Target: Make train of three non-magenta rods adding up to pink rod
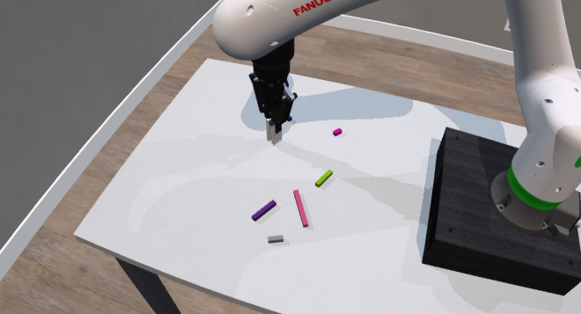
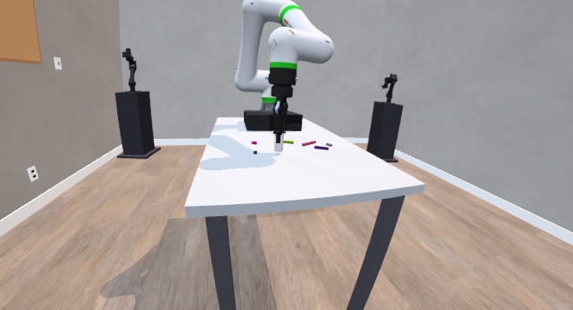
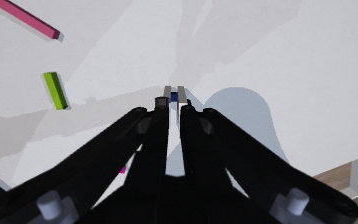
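My gripper [image 1: 273, 136] [image 2: 279, 147] [image 3: 174, 95], its fingertips low at the table, is shut on a small blue rod [image 3: 174, 97], hidden in the top and exterior views. Another small blue rod [image 1: 290, 118] [image 2: 255, 152] lies beside the gripper, apart from it. A lime rod [image 1: 324, 178] [image 2: 288, 141] [image 3: 55, 91] lies flat. A pink rod [image 1: 300, 208] [image 2: 309, 143] [image 3: 30, 20] lies between it and a purple rod [image 1: 264, 210] [image 2: 321, 148]. A grey rod [image 1: 275, 238] [image 2: 329, 144] lies near the purple one. A magenta rod [image 1: 337, 132] [image 2: 254, 142] [image 3: 122, 169] lies apart. No rods visibly touch.
The white table [image 1: 185, 259] [image 2: 304, 182] carries the black robot base [image 1: 475, 198] [image 2: 256, 122] at its far end in the exterior view. The arm's shadow falls across the table around the gripper.
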Motion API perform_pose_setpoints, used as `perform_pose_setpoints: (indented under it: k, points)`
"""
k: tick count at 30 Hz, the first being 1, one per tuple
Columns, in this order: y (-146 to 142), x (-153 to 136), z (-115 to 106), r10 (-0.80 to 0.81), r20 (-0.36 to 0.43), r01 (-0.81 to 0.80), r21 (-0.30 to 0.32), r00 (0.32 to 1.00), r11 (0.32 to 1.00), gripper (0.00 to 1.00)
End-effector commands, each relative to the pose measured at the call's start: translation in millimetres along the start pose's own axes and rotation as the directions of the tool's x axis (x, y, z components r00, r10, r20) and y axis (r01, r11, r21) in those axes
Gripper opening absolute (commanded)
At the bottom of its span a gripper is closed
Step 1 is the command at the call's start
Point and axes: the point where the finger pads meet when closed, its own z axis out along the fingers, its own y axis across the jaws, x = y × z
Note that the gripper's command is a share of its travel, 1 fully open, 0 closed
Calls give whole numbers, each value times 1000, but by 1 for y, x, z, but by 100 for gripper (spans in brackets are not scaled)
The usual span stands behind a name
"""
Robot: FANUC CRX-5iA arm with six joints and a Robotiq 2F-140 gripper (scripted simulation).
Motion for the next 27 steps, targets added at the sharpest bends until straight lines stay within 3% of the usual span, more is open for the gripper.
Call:
perform_pose_setpoints:
  k: [1,14,27]
  points:
    - [0,0,-17,0,0,0,0,1000,1000,3]
    - [0,0,-86,0,0,0,0,1000,1000,3]
    - [0,-2,-89,2,0,-2,0,1000,1000,3]
